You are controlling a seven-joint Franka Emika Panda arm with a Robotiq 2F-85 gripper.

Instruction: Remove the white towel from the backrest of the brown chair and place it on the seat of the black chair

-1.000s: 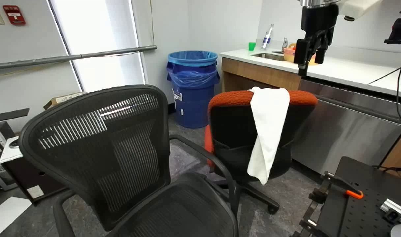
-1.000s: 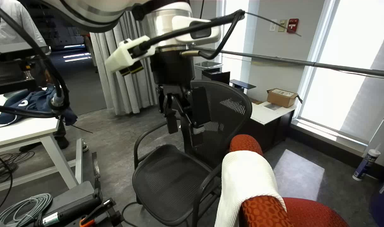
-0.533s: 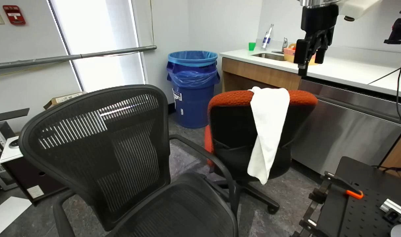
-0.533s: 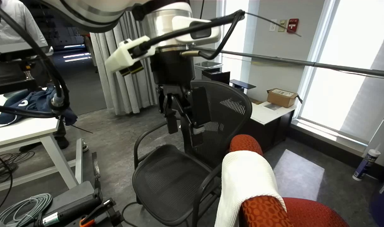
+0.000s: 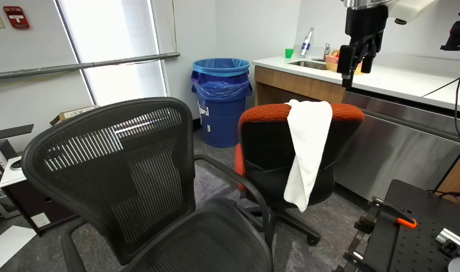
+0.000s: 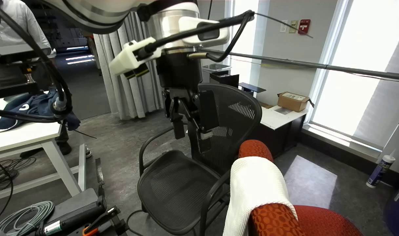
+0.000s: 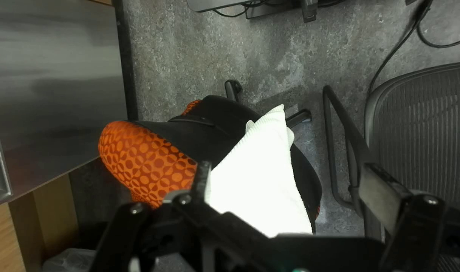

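The white towel (image 5: pixel 309 143) hangs over the top of the brown chair's backrest (image 5: pixel 265 113), a long end falling down the black back panel. The towel (image 6: pixel 256 183) and orange backrest (image 6: pixel 278 219) show in an exterior view. The black chair (image 6: pixel 176 193) stands beside it; its seat holds nothing. My gripper (image 5: pixel 356 77) is open and empty, above the brown chair's backrest and apart from the towel; it also shows open in an exterior view (image 6: pixel 192 137). In the wrist view the towel (image 7: pixel 260 181) lies below, between the spread fingers (image 7: pixel 292 189); its lower middle is hidden by the gripper.
A blue bin (image 5: pixel 222 105) and a white counter (image 5: pixel 396 79) with a steel front (image 5: pixel 400 151) stand behind the brown chair. A black perforated table (image 5: pixel 418 219) with a clamp is at the near right. The black chair's armrest (image 7: pixel 345 117) lies beside the brown chair.
The arm, gripper, towel and chairs have not visibly moved. Only the person in the background shifts slightly.
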